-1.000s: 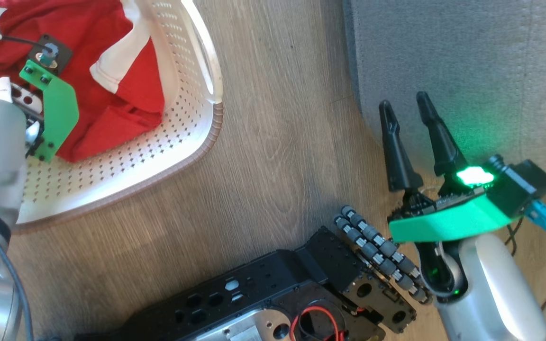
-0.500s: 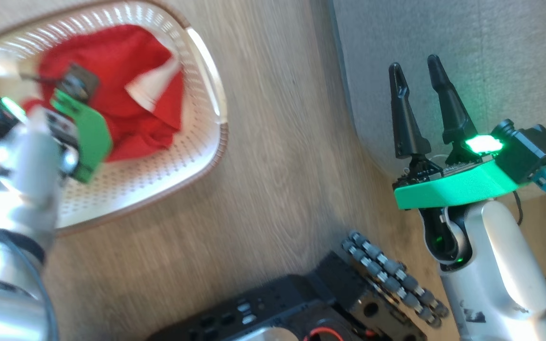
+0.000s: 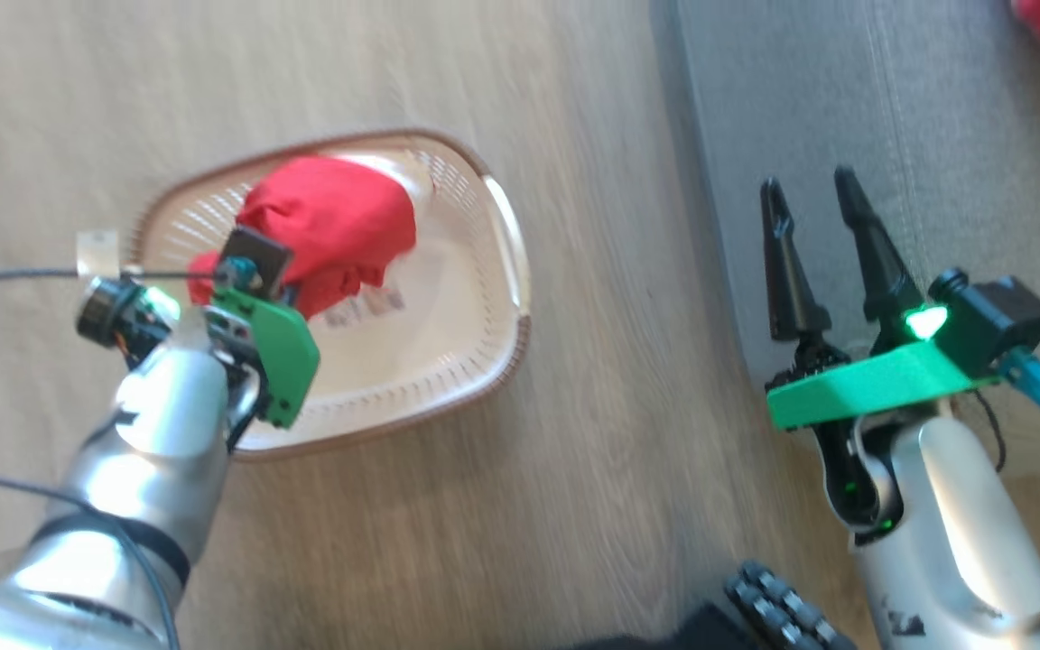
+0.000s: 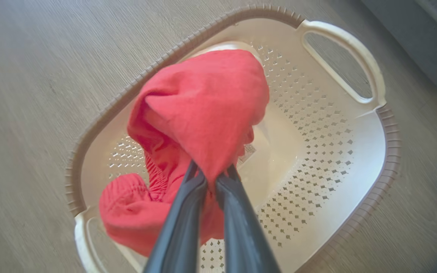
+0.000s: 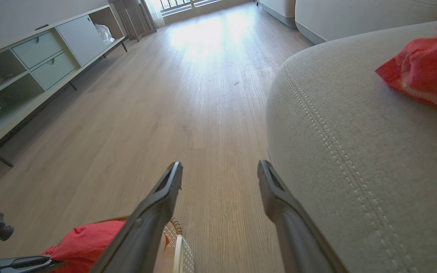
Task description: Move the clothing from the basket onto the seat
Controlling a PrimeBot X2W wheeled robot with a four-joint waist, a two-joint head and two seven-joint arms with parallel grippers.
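Observation:
My left gripper (image 4: pixel 211 177) is shut on a bunched piece of red clothing (image 4: pixel 203 106), which hangs from the fingertips above the basket (image 4: pixel 389 151); an elastic-edged fold droops toward the basket's near end. In the head view the clothing (image 3: pixel 330 217) sits over the cream basket (image 3: pixel 511 271) on the floor, left of the grey seat (image 3: pixel 935 135). My right gripper (image 3: pixel 809 185) stands open and empty over the seat's edge. The right wrist view has the open right gripper (image 5: pixel 220 167) beside the seat (image 5: pixel 355 132), where another red garment (image 5: pixel 427 72) lies.
Wooden floor (image 3: pixel 610 433) runs between basket and seat. A low cabinet with drawers (image 5: pixel 44 57) lines the far wall. A pale sofa (image 5: pixel 355 11) stands beyond the seat. My dark wheeled base (image 3: pixel 773 605) shows at the bottom edge.
The head camera has shifted, so the whole basket now shows. My left gripper has risen with the red clothing bunched in it. The right gripper stays open by the seat.

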